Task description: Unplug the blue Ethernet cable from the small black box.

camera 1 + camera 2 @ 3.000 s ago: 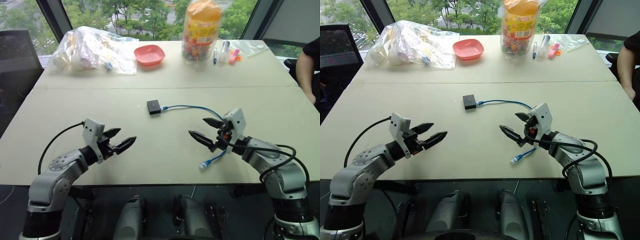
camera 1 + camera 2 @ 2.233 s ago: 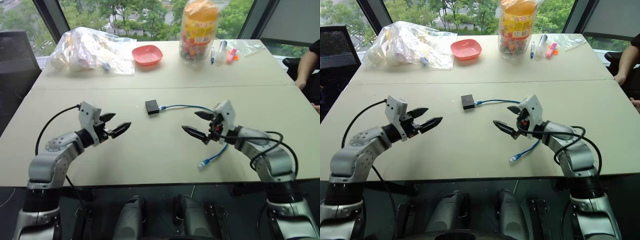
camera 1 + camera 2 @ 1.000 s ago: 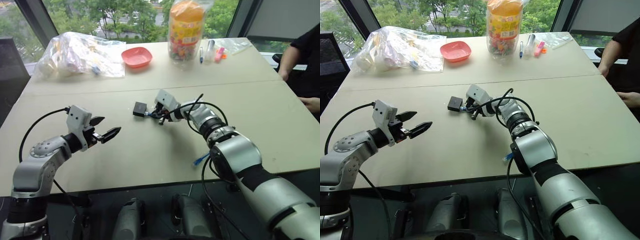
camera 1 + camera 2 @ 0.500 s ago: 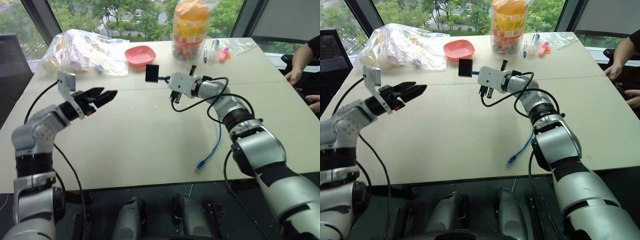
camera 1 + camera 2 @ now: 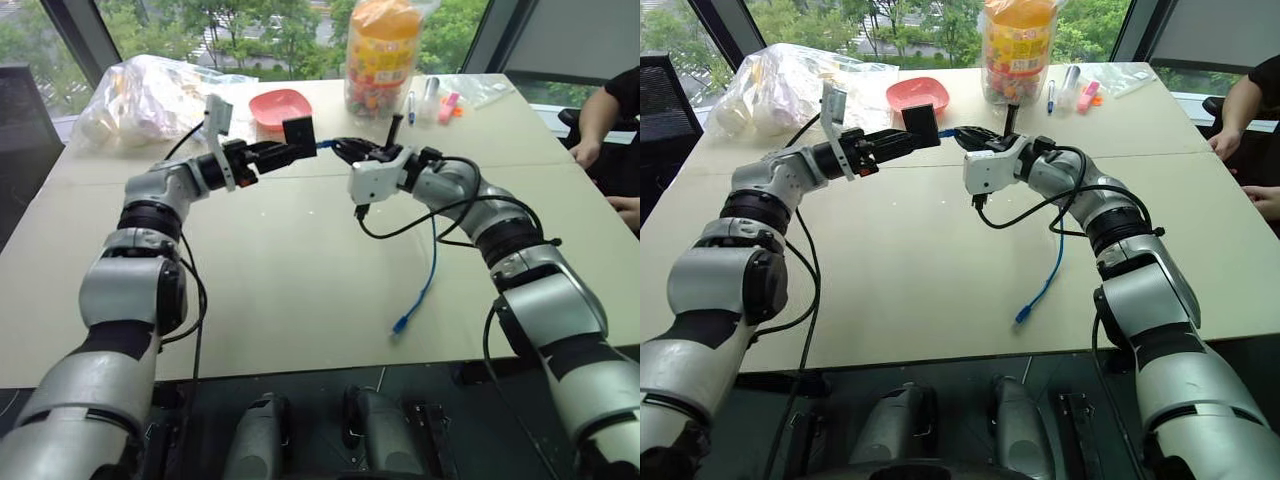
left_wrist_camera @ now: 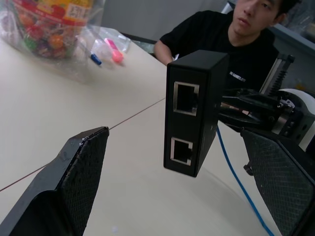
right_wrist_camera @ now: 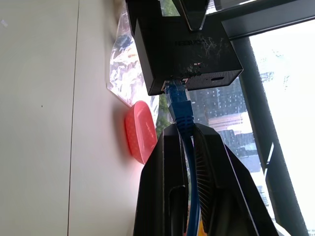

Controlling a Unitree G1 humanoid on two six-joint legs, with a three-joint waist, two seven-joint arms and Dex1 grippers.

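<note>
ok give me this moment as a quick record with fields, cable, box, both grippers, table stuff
cable: blue Ethernet cable plugged into the box, loose end hanging down to the table
box: small black box lifted off the table, two empty ports facing the left gripper
right gripper: right gripper shut on the cable just behind its plug
left gripper: left gripper open, one finger either side of the box, not touching it
table items: red bowl, candy jar, plastic bag
unplugged: not yet

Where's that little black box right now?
The small black box hangs in the air above the table, between the open left gripper and the right gripper, just in front of the red bowl.
</note>
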